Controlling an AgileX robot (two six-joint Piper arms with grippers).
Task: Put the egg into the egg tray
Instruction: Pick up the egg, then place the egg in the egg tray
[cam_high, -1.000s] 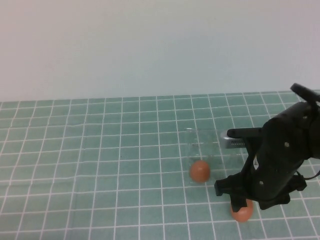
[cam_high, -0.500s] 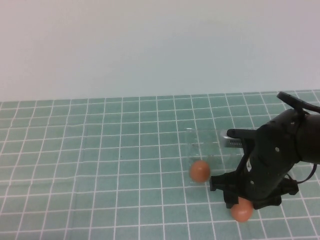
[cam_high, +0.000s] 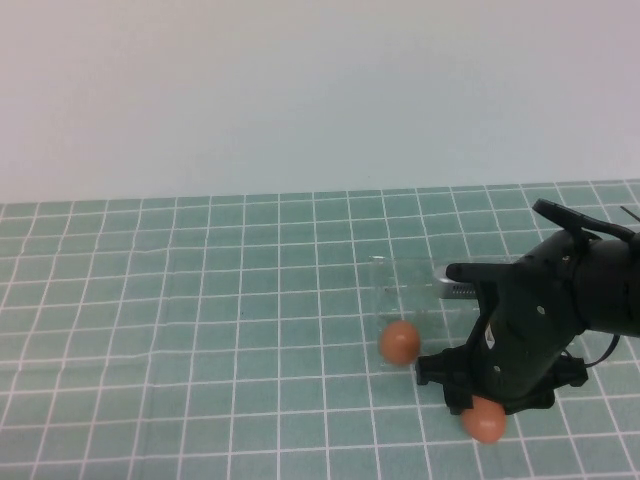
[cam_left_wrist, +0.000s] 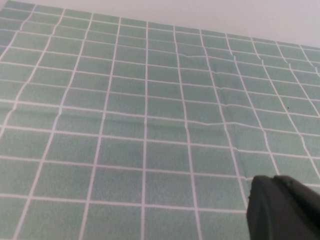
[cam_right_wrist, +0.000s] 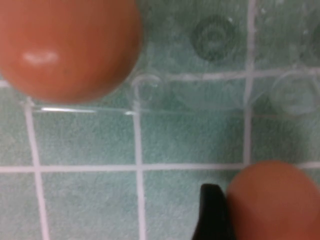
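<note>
**Ana:** Egg (cam_high: 486, 423) lay on the green grid mat (cam_high: 200, 300) near its front edge, just outside the clear egg tray (cam_high: 415, 300), with the right gripper (cam_high: 478, 402) low over it. A second egg (cam_high: 400, 342) sat in the tray's near-left corner cup.

**Ben:** How did the arms stand?

**Ana:** The right arm bent down over the tray's right side, hiding part of it. Its fingers (cam_right_wrist: 212, 212) were apart. The left gripper (cam_left_wrist: 282, 207) hung over bare mat, its state unclear.
</note>
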